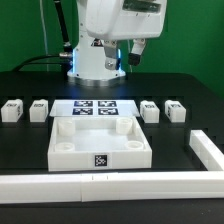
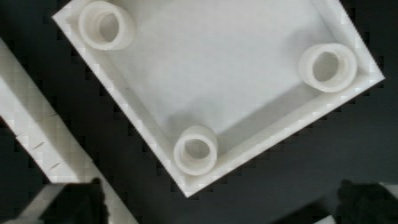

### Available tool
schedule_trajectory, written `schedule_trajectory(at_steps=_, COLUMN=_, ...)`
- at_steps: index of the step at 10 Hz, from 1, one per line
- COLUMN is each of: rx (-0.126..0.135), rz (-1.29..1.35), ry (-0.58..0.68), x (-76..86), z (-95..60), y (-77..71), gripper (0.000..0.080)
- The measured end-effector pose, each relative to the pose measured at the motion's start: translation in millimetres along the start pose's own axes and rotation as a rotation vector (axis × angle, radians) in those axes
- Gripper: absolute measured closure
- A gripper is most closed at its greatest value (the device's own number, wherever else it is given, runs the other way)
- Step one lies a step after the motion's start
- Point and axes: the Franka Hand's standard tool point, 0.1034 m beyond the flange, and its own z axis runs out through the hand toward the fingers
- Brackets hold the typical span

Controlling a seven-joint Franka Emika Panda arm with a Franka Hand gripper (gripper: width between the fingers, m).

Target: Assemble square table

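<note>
The end effector [image 1: 122, 52] hangs above the worktop [image 1: 30, 150] with its fingers [image 2: 71, 205] spread wide and nothing between them. Below it, toward the exterior camera, the square table top [image 1: 75, 140] lies flat with its open side up and its raised rim level. Its sides are equal, so no axis is longer than another. The side wall bearing the tag [image 1: 101, 159] faces away from the arm. From the wrist, the table top sits cornerwise to the line between the fingers. Inside its rim are the round corner sockets [image 2: 327, 66], three of them seen from the wrist.

The marker board [image 1: 97, 108] lies between the end effector and the table top. Four leg blocks [image 1: 39, 109] stand in a row level with the board, two on the exterior view's left and two on its right, each apart from the table top with dark worktop between. A long white wall [image 1: 100, 186] runs along the exterior camera's side of the table top and turns up the exterior view's right; it seems just short of touching the table top, though the gap is hard to judge
</note>
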Motion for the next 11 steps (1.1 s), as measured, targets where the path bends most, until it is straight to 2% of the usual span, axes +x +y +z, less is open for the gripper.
schedule_trajectory(at_steps=11, rx=-0.001, rz=-0.008, ry=-0.005, x=-0.5, z=1.6, y=-0.3, gripper=0.0149)
